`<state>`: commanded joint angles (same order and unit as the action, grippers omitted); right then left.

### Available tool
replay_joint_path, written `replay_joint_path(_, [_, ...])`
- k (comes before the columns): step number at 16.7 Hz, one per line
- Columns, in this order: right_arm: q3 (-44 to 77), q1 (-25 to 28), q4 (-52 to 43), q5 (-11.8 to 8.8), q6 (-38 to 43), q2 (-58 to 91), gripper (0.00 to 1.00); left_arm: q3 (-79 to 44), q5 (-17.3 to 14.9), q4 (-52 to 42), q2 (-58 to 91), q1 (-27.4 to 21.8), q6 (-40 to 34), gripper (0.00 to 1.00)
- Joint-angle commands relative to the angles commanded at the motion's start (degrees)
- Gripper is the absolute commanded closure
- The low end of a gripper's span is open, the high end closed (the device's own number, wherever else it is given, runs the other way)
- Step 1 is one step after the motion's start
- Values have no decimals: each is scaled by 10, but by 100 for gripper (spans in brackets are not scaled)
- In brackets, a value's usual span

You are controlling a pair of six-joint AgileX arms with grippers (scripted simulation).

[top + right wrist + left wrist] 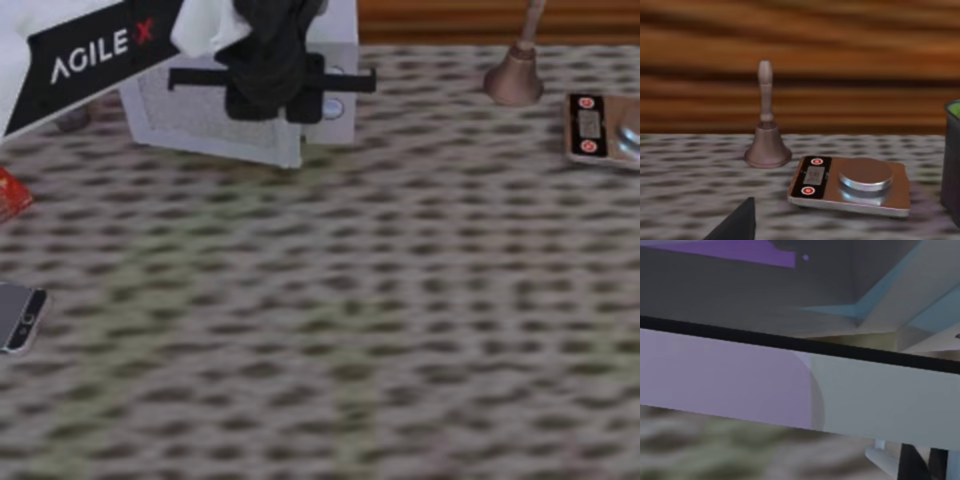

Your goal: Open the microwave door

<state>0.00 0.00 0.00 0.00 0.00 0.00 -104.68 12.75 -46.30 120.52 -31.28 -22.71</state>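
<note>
The microwave (335, 60) sits at the table's far edge, left of centre in the top view, its door (200, 120) swung partly out. The left gripper (270, 75) hangs over the door's free edge; whether its jaws pinch the handle I cannot tell. The left wrist view shows only the door's edge (865, 400), close up. The right wrist view shows a bell (767, 145) and a scale (852, 185); the right arm is parked. Best to pull in an arc around the left hinge, steadily.
</note>
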Motion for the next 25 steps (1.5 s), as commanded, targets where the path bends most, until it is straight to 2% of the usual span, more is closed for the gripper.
replay_joint_path(6, [0,0,0,0,0,0,0,4,-4,1,2,-4,-1,100])
replay_joint_path(13, [0,0,0,0,0,0,0,82,-32,39,-53,9,62,100])
replay_joint_path(25, [0,0,0,0,0,0,0,83,-33,41,-55,9,64,100])
